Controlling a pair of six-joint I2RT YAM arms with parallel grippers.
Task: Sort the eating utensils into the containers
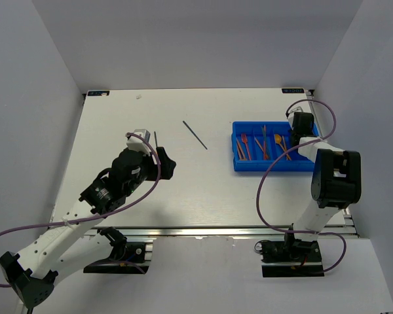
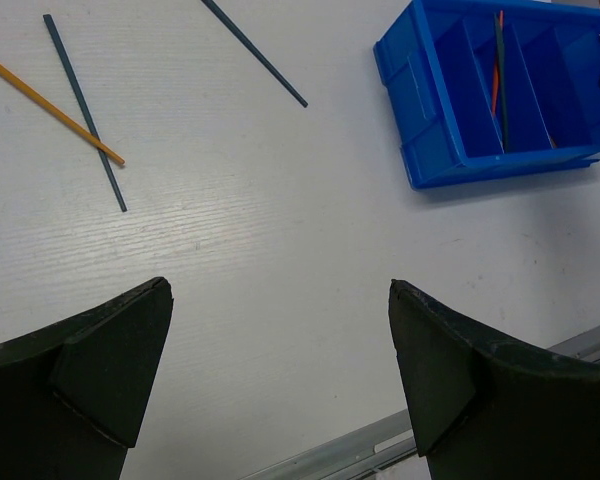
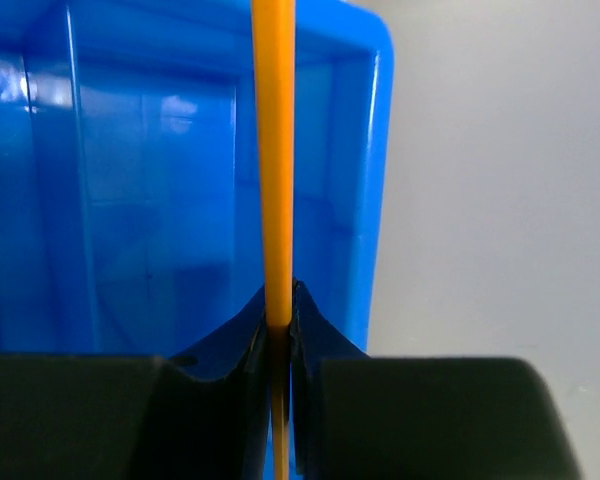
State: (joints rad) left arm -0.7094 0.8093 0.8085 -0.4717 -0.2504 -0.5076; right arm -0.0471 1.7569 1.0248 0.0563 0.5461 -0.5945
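Top view first. Looks like a drop-off in progress, with the right gripper point(image 1: 301, 125) at the right end of the blue tray point(image 1: 272, 167), right of centre in frame. Plenty of orange and red utensils point(image 1: 262, 145) lying in its compartments already. Leaves a long dark stick point(image 1: 194, 135) loose above centre, plus a second dark stick point(image 1: 155, 139) just beside the left gripper point(image 1: 162, 162), centre-left. Feels past halfway, at a guess. White table point(image 1: 183, 196), metal rail point(image 1: 203, 231) along its bottom edge, plain pale walls point(image 1: 203, 39) boxing in three sides.

Left wrist view next. Shows jaws flung wide with nothing between, hovering over the faintly grained tabletop. Also shows a loose orange stick point(image 2: 50, 107) crossing the second dark stick at upper left, tray off in the upper right corner.

Right wrist view. Clamped tight on an orange stick point(image 3: 273, 150) running straight up mid-frame, over the tray compartment hugging the outer wall at right. Can't tell how deep inside. Calls for keeping it lined up with the compartment's length, easing lower, then letting go without bridging a divider. Probably time to fetch the loose ones after that.
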